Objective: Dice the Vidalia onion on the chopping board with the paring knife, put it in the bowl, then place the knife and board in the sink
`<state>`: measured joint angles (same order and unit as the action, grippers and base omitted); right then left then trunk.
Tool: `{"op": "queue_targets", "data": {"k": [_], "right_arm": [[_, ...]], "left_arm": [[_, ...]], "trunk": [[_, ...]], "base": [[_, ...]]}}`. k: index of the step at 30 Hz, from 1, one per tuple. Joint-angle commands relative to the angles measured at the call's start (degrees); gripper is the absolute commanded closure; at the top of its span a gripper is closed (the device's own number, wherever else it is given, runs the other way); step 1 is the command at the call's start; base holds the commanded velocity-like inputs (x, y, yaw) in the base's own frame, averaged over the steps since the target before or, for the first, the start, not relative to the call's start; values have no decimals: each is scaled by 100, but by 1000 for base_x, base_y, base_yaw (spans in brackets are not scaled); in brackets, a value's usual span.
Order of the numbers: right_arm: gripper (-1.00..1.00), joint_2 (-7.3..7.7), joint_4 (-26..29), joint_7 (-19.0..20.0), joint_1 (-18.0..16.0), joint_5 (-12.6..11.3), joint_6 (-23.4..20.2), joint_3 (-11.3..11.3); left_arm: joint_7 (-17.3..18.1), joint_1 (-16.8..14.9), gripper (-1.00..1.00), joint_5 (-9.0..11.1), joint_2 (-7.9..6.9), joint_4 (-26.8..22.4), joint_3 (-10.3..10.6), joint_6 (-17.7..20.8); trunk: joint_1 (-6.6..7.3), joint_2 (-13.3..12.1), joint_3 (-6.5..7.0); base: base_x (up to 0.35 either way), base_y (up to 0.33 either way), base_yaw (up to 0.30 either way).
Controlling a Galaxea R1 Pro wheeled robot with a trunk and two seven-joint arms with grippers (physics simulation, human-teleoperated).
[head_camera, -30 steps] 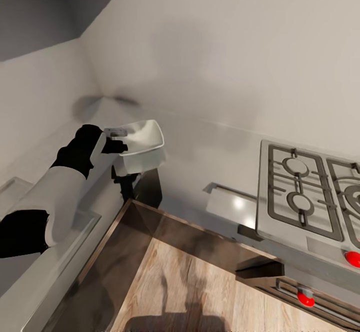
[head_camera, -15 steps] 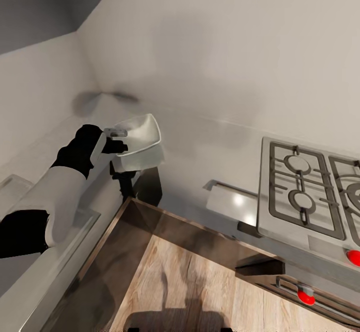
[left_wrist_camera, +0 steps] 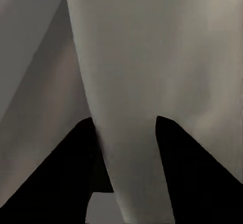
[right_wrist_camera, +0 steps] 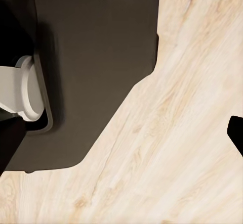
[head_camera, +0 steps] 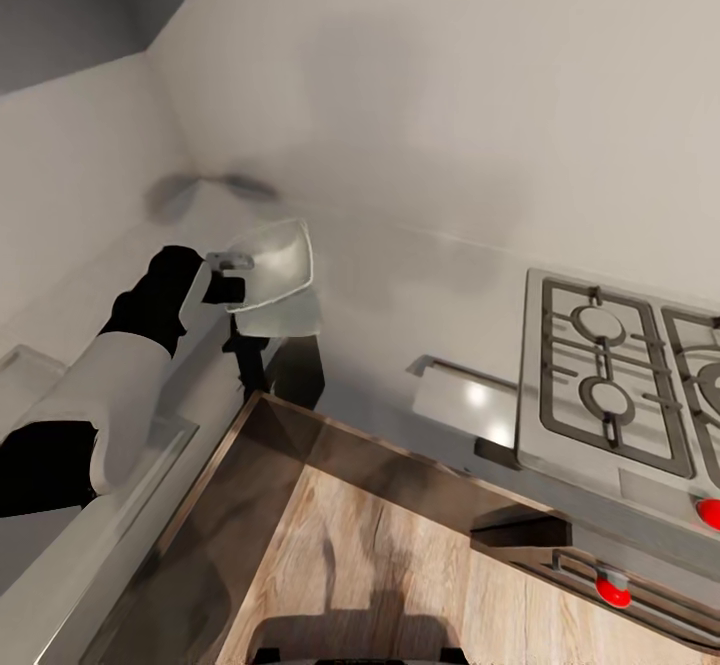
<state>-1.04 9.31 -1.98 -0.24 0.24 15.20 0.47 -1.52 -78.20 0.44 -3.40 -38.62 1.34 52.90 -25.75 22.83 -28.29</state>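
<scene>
My left gripper (head_camera: pixel 228 280) is shut on the rim of the white square bowl (head_camera: pixel 275 270). It holds the bowl in the air above the corner of the glossy countertop (head_camera: pixel 380 285), tipped steeply onto its side. In the left wrist view the bowl's pale wall (left_wrist_camera: pixel 126 107) runs between the two dark fingers (left_wrist_camera: pixel 76 178). In the right wrist view the right gripper (right_wrist_camera: pixel 126 138) looks down at the wooden floor, jaws wide apart with nothing between them. The onion, paring knife, chopping board and sink are out of view.
A steel-grey top with a gas hob (head_camera: pixel 610 385) and red knobs (head_camera: pixel 612 593) stands at the right. White walls meet in a corner behind the bowl. Wooden floor (head_camera: pixel 400 565) lies between the counters. The robot's dark base (right_wrist_camera: pixel 96 57) appears in the right wrist view.
The bowl has tipped further onto its side in the left gripper, its opening turning toward the head camera. The head view has shifted slightly.
</scene>
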Motion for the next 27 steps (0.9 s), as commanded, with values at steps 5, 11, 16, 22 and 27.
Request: {"op": "queue_targets", "data": {"k": [5, 11, 16, 22, 27], "right_arm": [[-100, -1, -7, -21, -2, 3, 18, 6], [-100, -1, -7, -21, -2, 3, 18, 6], [-100, -1, -5, -21, -2, 3, 23, 6], [-100, -4, 5, -28, -2, 3, 40, -6], [-100, 10, 23, -17, -2, 3, 49, -20]], "left_arm": [[-7, -3, 100, 0, -11, -35, 9, 33], [-7, -3, 100, 0, -12, -193, 0, 41], [-7, -3, 100, 16, -12, -637, -14, 164], [5, -3, 100, 49, -31, -2376, -278, 518], [10, -3, 100, 57, -31, -2713, -606, 521]], "trunk": [[-3, 9, -45], [-3, 9, -89], [-3, 9, -118], [-3, 9, -140], [-3, 9, -142]], "base": [[0, 0, 0], [0, 0, 0], [0, 0, 0], [0, 0, 0], [0, 0, 0]]}}
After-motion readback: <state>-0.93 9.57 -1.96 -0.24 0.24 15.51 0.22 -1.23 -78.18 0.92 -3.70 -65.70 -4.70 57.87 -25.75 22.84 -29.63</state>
